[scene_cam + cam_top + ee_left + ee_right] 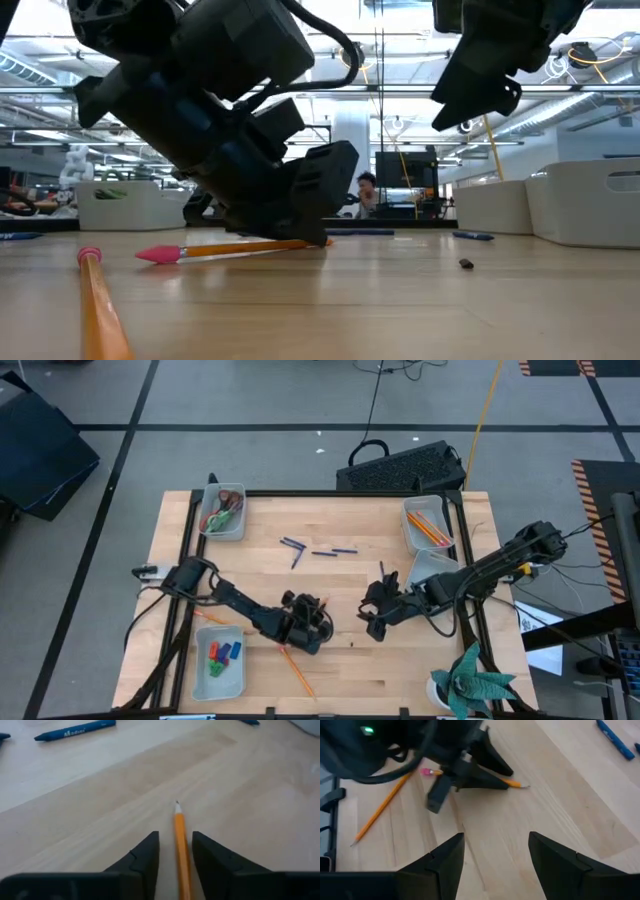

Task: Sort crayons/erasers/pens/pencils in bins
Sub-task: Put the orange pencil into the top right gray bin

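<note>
My left claw (318,622) sits low on the tabletop (340,575), near its front middle, fingers (142,857) slightly spread on either side of a pencil (181,847) that lies flat between them; I see narrow gaps on both sides, so the pencil is straddled, not pinched. Its tip points ahead of the fingers and its pink eraser end (158,254) shows behind the claw in the low view. A second pencil (297,671) lies loose just in front of that claw. My right claw (378,603) hovers beside the left one, partly open and holding nothing. Crayons (316,549) lie scattered toward the rear middle. Four bins stand near the edges: front left with erasers (219,654), rear left (223,511), and two on the right, one (427,524) holding pencils.
</note>
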Robot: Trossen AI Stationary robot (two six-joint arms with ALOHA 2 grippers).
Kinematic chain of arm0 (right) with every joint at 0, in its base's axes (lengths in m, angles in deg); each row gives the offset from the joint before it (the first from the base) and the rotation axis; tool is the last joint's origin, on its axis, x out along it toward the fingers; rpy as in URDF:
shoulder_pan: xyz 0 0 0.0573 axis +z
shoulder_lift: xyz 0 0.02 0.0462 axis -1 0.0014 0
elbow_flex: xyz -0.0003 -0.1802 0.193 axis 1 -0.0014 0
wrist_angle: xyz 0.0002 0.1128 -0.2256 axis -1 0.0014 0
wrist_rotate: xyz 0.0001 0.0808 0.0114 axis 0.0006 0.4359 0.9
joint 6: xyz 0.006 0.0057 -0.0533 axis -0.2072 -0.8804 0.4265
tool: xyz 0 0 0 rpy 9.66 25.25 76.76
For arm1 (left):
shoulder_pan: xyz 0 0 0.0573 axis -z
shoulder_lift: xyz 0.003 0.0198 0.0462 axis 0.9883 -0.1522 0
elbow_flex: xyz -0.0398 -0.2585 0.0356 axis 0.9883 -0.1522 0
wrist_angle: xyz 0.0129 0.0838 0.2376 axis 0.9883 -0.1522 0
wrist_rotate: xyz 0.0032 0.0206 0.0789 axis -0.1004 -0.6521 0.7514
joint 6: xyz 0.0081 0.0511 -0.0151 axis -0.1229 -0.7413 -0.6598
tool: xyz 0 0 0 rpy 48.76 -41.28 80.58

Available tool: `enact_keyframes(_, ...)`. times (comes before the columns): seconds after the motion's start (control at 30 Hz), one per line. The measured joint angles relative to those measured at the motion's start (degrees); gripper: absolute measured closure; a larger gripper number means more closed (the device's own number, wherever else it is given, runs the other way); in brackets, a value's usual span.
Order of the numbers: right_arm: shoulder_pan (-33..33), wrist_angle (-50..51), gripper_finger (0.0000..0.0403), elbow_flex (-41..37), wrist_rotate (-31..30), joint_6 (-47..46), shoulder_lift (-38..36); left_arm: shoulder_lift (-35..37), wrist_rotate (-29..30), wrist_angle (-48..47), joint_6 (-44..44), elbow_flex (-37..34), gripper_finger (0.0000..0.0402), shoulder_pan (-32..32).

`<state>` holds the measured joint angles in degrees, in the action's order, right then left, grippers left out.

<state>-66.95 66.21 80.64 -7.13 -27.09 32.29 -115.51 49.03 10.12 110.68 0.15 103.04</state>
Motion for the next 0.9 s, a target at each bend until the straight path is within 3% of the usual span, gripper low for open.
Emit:
enact_keyframes(0.27,-0.8,-0.4,0.0190,0.0,-0.2,5.7,-1.0,-2.4,0.1,0.4,2.7,0.0,0.0385,-1.8)
enact_keyframes(0.43,-2.0,-0.3,0.0190,0.0,-0.3,9.4,-3.2,-0.8,-4.1,-0.2,-0.3,-0.1,0.0373,-3.2)
enact_keyframes(0.57,-3.6,0.0,0.0190,0.0,-0.3,16.1,-8.3,2.9,-8.3,-1.1,-5.5,-0.2,0.0388,-4.4)
enact_keyframes(0.7,-6.9,0.9,0.0190,0.1,-0.4,17.2,-14.0,8.0,-11.9,-2.4,-11.5,-0.8,0.0388,-7.3)
enact_keyframes(0.9,-15.3,4.8,0.0188,0.2,0.7,16.6,-18.1,17.7,-13.6,4.2,-20.6,-0.4,0.0388,-14.0)
